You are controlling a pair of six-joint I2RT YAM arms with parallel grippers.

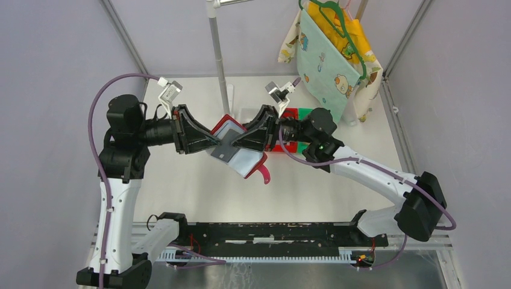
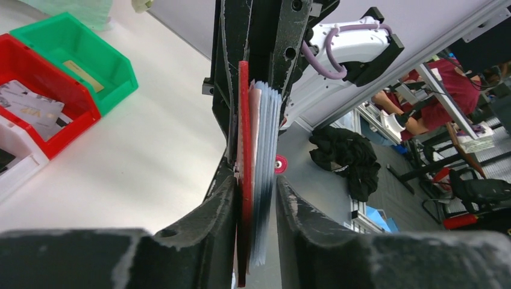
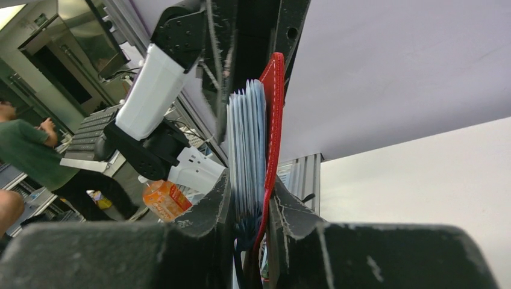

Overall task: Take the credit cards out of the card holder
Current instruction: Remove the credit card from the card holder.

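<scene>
- Card holder (image 1: 238,150) hung clear of the desk (image 1: 181,192), just beside the red bin (image 2: 72,133) on the left arm's side. It was spread open, with its clear sleeves (image 1: 247,159) turned up toward the overhead camera and its closing tab (image 1: 264,174) dangling below.
- On the left gripper (image 1: 213,144), the fingers stood closed on the edge of the card holder farther from the red bin. One finger lay flat against the red cover (image 2: 244,150) and the other touched the fanned sleeve edges. We could not tell how firmly they pressed.
- On the right gripper (image 1: 242,141), the fingers were clamped on the edge nearer the red bin. The right wrist view showed the sleeves and cover pinched together between them.
- One of the credit cards (image 2: 83,67), tan, lay in the green bin (image 2: 117,81) just beyond the red bin. Some grey cards (image 2: 30,108) lay inside the red bin itself. We saw no tan card poking out of the sleeves, and we could not tell whether any remained inside.
- We judged the step in hand to be steadying the card holder between both arms, ready for a card to be drawn out.
- The next move, as we read it, called for one arm to hold the cover firm. The other would let go and take only a card's edge, not the limp sleeve around it, then pull along the sleeve's opening toward the red bin.
</scene>
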